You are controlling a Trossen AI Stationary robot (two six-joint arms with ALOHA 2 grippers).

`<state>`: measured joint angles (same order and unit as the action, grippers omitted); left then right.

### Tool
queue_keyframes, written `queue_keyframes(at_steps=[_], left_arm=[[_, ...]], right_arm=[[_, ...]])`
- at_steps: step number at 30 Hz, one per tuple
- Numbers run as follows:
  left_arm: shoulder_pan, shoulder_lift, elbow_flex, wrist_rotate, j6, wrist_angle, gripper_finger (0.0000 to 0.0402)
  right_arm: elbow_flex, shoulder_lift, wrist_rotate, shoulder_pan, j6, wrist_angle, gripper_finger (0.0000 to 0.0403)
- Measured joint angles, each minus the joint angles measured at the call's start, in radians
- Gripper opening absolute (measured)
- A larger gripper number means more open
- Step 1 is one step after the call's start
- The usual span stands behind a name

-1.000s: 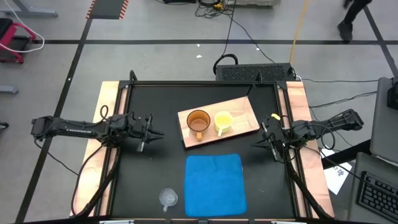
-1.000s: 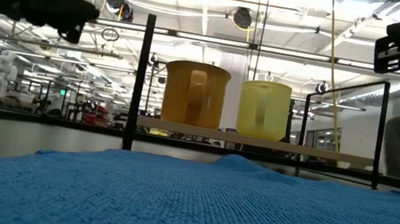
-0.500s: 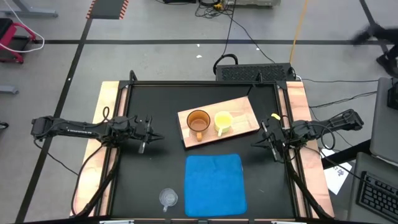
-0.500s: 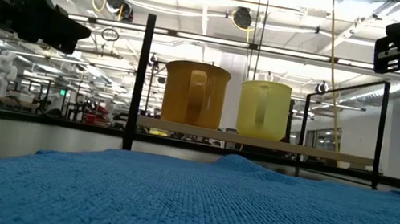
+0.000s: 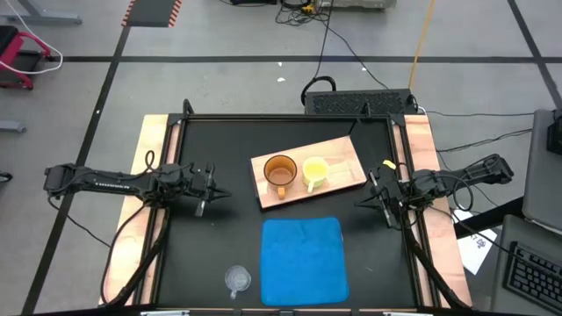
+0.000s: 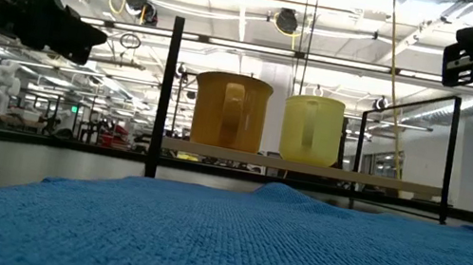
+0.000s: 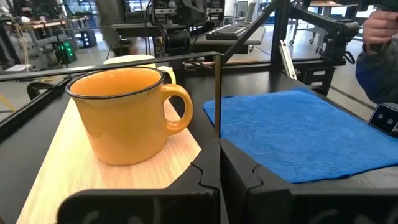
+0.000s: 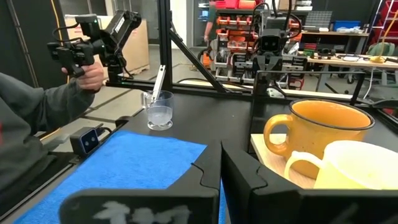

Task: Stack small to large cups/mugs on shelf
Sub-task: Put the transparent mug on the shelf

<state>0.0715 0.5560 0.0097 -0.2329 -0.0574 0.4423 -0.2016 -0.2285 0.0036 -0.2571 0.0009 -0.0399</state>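
The amber-brown mug (image 5: 280, 172) and the yellow mug (image 5: 314, 170) stand upright side by side on the light-wood shelf board (image 5: 344, 154) at the table's middle. They also show in the low view, amber (image 6: 229, 112) and yellow (image 6: 311, 129). The small clear cup (image 5: 237, 279) stands on the black table near the front edge, left of the blue mat; the right wrist view shows it too (image 8: 160, 110). My left gripper (image 5: 211, 190) is shut and empty, left of the board. My right gripper (image 5: 363, 199) is shut and empty, right of the board.
A blue cloth mat (image 5: 303, 259) lies flat in front of the board. A black frame with upright posts (image 6: 166, 92) borders the table. A person's sleeve and hand holding a device (image 8: 87, 71) show beyond the table's near side.
My left gripper has gone down a little and kept shut. The mugs, the cup and my right gripper have stayed where they were.
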Motion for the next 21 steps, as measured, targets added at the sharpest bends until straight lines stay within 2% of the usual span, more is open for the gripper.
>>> queue_keyframes(at_steps=[5,13,21], left_arm=[[-0.004,0.000,0.000,-0.036,0.006,0.004,0.0002],[-0.064,0.000,0.001,-0.338,-0.121,0.041,0.0001],[-0.087,0.000,0.001,-0.354,-0.135,0.038,0.0001]], right_arm=[[0.000,0.000,0.000,0.000,-0.006,0.000,0.0000],[0.000,0.000,0.000,0.000,-0.009,0.000,0.0000],[0.000,0.000,0.000,0.000,-0.009,-0.001,0.0000]])
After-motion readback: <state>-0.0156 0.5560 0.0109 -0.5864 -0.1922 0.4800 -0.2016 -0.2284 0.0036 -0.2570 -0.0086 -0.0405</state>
